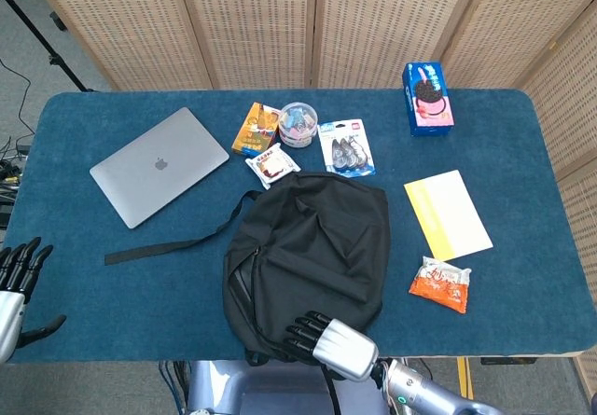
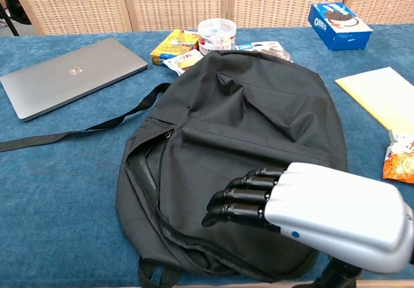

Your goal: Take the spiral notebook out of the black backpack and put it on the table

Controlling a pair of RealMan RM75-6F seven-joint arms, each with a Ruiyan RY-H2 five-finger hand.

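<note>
The black backpack [image 1: 312, 247] [image 2: 259, 126] lies flat in the middle of the blue table [image 1: 84, 303], one strap trailing left. A zipper along its left side [image 2: 147, 175] gapes slightly, showing only dark inside. No spiral notebook shows in either view. My right hand [image 1: 326, 340] [image 2: 304, 210] hovers over the backpack's near end, its fingers [image 2: 242, 200] pointing left and loosely bent, with nothing in them. Whether they touch the fabric is unclear. My left hand [image 1: 14, 289] hangs at the table's near left edge with fingers apart and empty, seen in the head view only.
A closed grey laptop [image 1: 159, 165] lies at the back left. Snack packs and a round tub [image 1: 298, 124] sit behind the backpack, with a blue cookie box [image 1: 427, 98] at the back right. A yellow pad [image 1: 447, 214] and an orange packet [image 1: 440, 284] lie to the right.
</note>
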